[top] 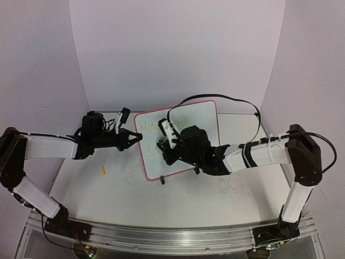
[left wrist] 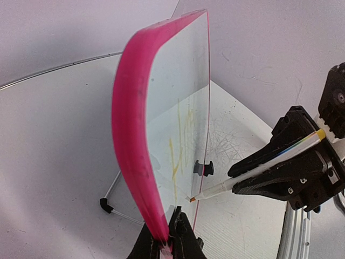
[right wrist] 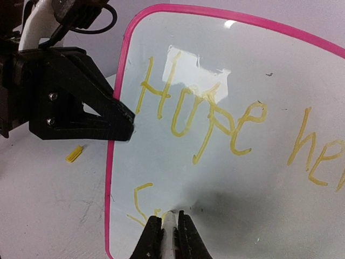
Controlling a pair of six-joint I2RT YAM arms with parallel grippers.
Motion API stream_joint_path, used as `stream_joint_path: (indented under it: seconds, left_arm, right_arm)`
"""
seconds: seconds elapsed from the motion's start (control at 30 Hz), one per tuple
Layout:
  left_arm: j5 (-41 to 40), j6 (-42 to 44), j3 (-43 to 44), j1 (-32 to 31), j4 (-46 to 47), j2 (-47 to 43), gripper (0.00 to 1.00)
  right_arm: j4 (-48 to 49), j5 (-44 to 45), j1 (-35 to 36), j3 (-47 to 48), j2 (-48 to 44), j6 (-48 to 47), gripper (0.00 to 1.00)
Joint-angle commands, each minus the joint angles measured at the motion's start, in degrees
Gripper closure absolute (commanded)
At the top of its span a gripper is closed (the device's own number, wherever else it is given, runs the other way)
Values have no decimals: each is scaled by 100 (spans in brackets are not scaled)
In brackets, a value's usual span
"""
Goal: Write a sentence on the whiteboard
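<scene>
The whiteboard stands tilted at the centre of the top view. The left gripper is clenched on its pink frame; the right gripper grasps a marker. The board looks light, stiff and slippery; hold the frame.

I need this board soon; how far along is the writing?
Done: top line of the sentence, starting "Hope", on the whiteboard. In hand: the right gripper holds the marker at the second line's first letters; the left gripper clamps the frame. Left: finishing that line.
</scene>
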Motion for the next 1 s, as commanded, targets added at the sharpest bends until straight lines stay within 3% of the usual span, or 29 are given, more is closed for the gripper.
stream_joint_path:
  seconds: [0.0, 0.53, 0.73, 0.97]
  left_arm:
    - [-663, 649, 142, 37, -155, 42, 100]
    - [-663, 649, 145, 28, -155, 66, 100]
    - [-668, 659, 141, 28, -164, 56, 100]
    - [-677, 667, 135, 22, -164, 26, 100]
  right_arm:
    - [-24, 133, -145, -161, -67, 199, 100]
    - [-107, 294, -147, -414, -382, 186, 100]
    - [169, -511, -157, -449, -716, 252, 100]
    - [292, -533, -257, -223, -446, 219, 100]
